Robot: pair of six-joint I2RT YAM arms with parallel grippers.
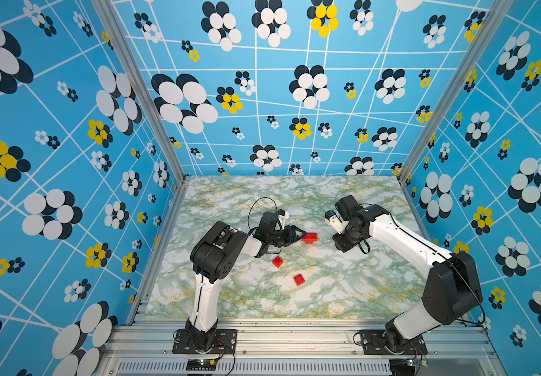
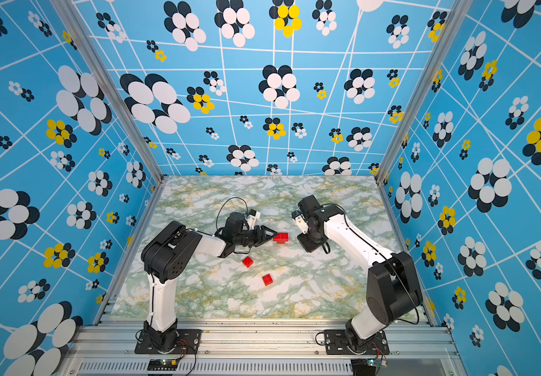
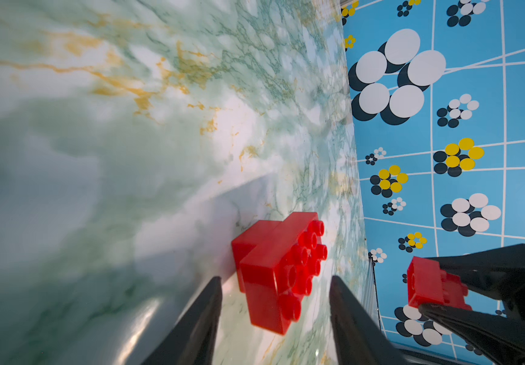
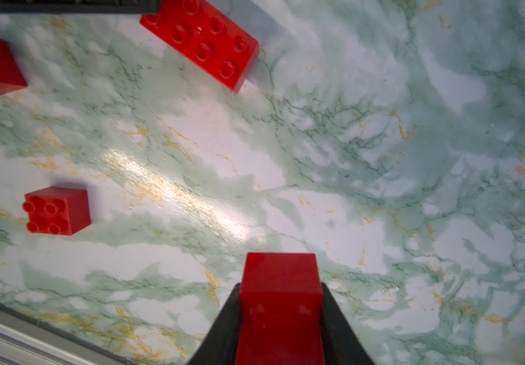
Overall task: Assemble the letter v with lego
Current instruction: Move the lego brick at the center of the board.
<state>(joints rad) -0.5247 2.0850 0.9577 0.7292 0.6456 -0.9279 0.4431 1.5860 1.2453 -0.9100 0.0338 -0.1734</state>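
Two tools, two jobs. My right gripper [image 4: 280,284] is clamped on a small glossy red studded square brick [image 4: 281,306], held above the marble-patterned bench [image 1: 344,293], I judge ready for pressing on. My left gripper [image 3: 277,278] stands parted, fingers [image 3: 204,316] flanking the long red studded rectangular brick [image 3: 273,268] at the bench's middle, probably to steady it. Studs up, its long axis runs along the front edge. Loose square bricks [image 1: 277,261] [image 1: 299,279] wait nearer that edge.
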